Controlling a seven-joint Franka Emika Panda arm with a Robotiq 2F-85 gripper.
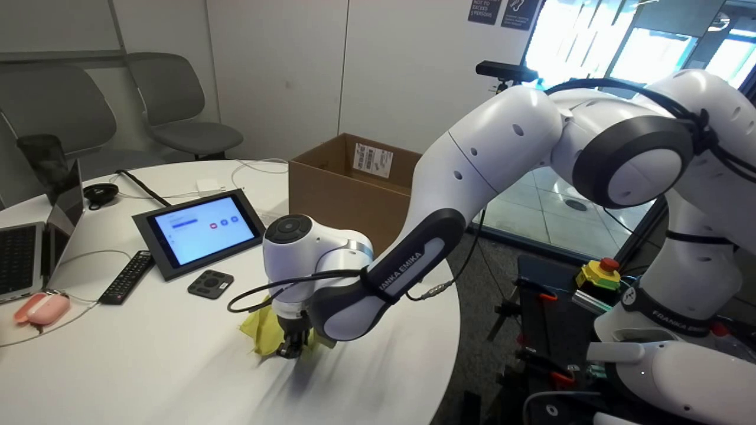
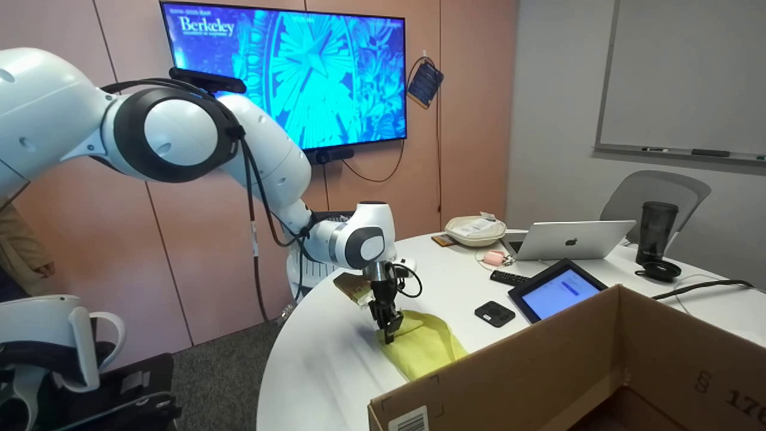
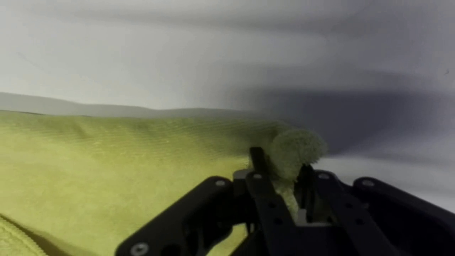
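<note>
A yellow-green cloth (image 1: 260, 332) lies on the white round table (image 1: 195, 360). It spreads from under the gripper toward the cardboard box in an exterior view (image 2: 426, 344). My gripper (image 1: 292, 347) points down at the cloth's edge, low over the table, and also shows in an exterior view (image 2: 389, 332). In the wrist view, the gripper (image 3: 282, 161) is closed on a bunched fold of the cloth (image 3: 117, 167). The fold bulges out beyond the fingertips; the rest lies to the left. A small greenish-brown packet (image 2: 353, 288) lies on the table behind the gripper.
An open cardboard box (image 1: 348, 198) stands by the table's edge. A tablet (image 1: 204, 227), a black remote (image 1: 126, 277), a dark square puck (image 1: 211, 284), a pink case (image 1: 48, 309) and a laptop (image 1: 20, 257) are on the table. A pale container (image 2: 476, 230) and a tumbler (image 2: 656, 230) stand farther off.
</note>
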